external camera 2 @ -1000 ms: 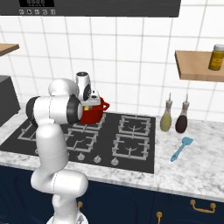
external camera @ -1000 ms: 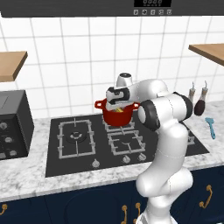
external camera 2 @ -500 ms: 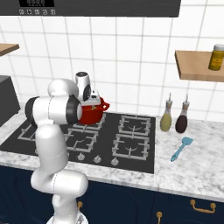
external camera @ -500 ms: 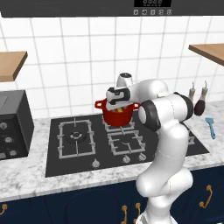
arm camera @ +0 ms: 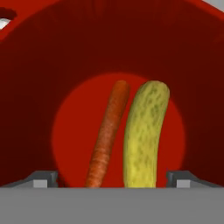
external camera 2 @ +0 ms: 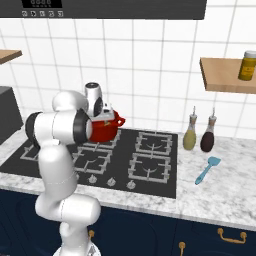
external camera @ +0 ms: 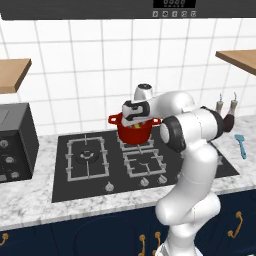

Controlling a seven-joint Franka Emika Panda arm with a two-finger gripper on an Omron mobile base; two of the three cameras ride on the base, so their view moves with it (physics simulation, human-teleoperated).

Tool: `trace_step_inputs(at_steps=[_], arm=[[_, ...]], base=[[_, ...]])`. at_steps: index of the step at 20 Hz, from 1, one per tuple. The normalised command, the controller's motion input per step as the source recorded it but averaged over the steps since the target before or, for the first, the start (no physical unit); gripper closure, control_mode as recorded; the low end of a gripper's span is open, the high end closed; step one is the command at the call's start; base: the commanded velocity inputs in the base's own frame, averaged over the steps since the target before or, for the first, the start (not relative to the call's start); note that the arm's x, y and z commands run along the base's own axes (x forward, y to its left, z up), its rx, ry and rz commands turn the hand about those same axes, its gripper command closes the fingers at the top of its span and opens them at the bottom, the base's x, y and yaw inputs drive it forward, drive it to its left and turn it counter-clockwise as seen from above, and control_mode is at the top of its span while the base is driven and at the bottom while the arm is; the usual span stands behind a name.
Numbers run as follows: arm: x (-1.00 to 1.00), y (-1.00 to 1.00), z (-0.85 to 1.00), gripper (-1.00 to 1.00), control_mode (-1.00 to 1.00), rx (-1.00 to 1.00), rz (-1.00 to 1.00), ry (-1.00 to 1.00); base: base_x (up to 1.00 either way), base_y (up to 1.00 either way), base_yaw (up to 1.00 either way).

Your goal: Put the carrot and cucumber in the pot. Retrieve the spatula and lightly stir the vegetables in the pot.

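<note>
Our end effector (arm camera: 112, 177) hung released and empty over the pot (external camera: 135, 131), where carrot (arm camera: 107, 135) and cucumber (arm camera: 142, 133) lay together. We judged it best to lift straight up, then fetch the spatula (external camera 2: 207, 169) from the surface (external camera 2: 235, 187).

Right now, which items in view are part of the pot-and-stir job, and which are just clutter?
Job items:
- pot on the back burner
- carrot and cucumber, side by side in the pot
- spatula on the counter, right of the hob
- gripper, open above the pot

Just there:
- two bottles by the wall
- jar on the shelf
</note>
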Motion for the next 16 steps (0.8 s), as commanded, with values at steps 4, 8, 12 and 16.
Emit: trace_step_inputs(at_steps=[4, 8, 12, 16], arm=[[-0.33, 0.00, 0.24, -1.00, -1.00, 0.00, 0.00, -0.06], [-0.27, 0.00, 0.21, -1.00, -1.00, 0.00, 0.00, -0.06], [-0.66, -0.10, 0.24, -1.00, -1.00, 0.00, 0.00, -0.12], [-0.84, -0.14, 0.50, -1.00, -1.00, 0.00, 0.00, -0.18]], base=[[0.00, 0.00, 0.00], [0.00, 0.00, 0.00], [0.00, 0.00, 0.00], [0.00, 0.00, 0.00]])
